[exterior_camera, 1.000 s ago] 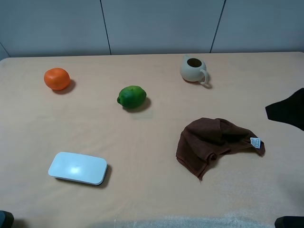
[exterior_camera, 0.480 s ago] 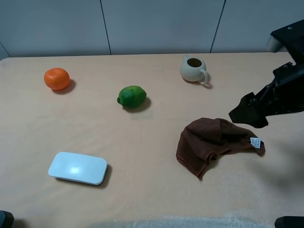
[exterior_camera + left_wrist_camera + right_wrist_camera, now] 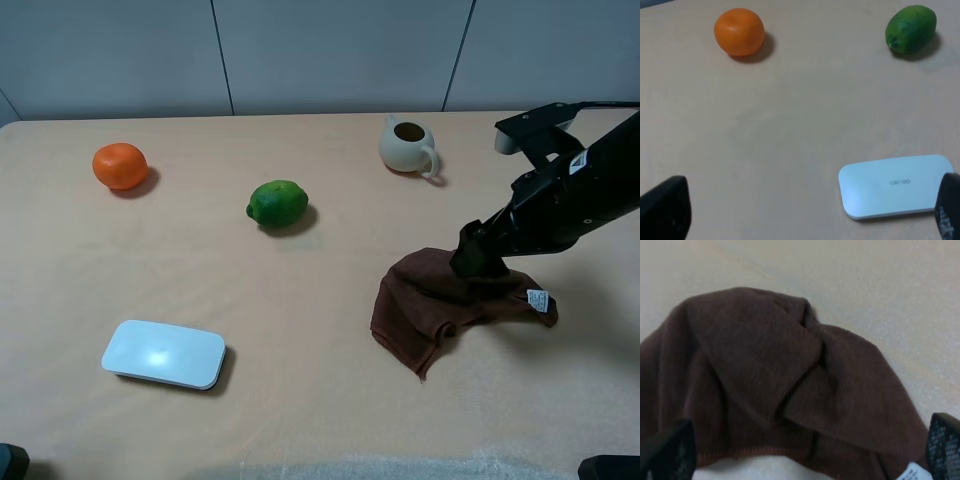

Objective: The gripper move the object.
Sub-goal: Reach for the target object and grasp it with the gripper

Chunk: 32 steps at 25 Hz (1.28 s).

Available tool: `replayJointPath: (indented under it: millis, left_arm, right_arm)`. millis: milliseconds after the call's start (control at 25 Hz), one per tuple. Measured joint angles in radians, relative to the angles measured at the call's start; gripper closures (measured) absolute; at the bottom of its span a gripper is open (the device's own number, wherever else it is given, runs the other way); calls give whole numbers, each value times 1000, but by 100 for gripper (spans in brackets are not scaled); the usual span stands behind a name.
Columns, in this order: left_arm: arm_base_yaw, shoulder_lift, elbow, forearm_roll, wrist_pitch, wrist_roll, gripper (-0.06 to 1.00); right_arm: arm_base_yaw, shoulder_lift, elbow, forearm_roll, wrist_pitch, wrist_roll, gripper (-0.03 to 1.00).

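Note:
A crumpled brown cloth (image 3: 440, 305) with a white label lies on the table at the right. My right gripper (image 3: 478, 262) is low over the cloth's upper edge. In the right wrist view the cloth (image 3: 770, 375) fills the space between the spread fingertips of the right gripper (image 3: 805, 455), which is open and empty. My left gripper (image 3: 805, 215) is open and empty, near the table's front left, with a white flat box (image 3: 892, 185) beside one fingertip (image 3: 947, 212).
An orange (image 3: 120, 165) sits at the far left and a green lime (image 3: 278, 203) near the middle. A cream jug (image 3: 407, 146) stands at the back right. The white flat box (image 3: 163, 354) lies at the front left. The table (image 3: 300, 290) is tan.
My right arm has come in from the right edge and moved down and left onto the brown cloth. The cloth and the other objects have not moved.

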Motion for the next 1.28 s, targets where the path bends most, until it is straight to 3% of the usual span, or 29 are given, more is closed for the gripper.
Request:
replayJointPath:
  millis: [240, 600, 1280]
  left_arm:
    - [0, 0, 0, 0, 0, 0, -5]
    - [0, 0, 0, 0, 0, 0, -5]
    - [0, 0, 0, 0, 0, 0, -5]
  right_arm:
    - [0, 68, 0, 16, -41, -9, 27]
    - [0, 135, -1, 147, -43, -144, 27]
    - [0, 277, -4, 173, -124, -161, 27]
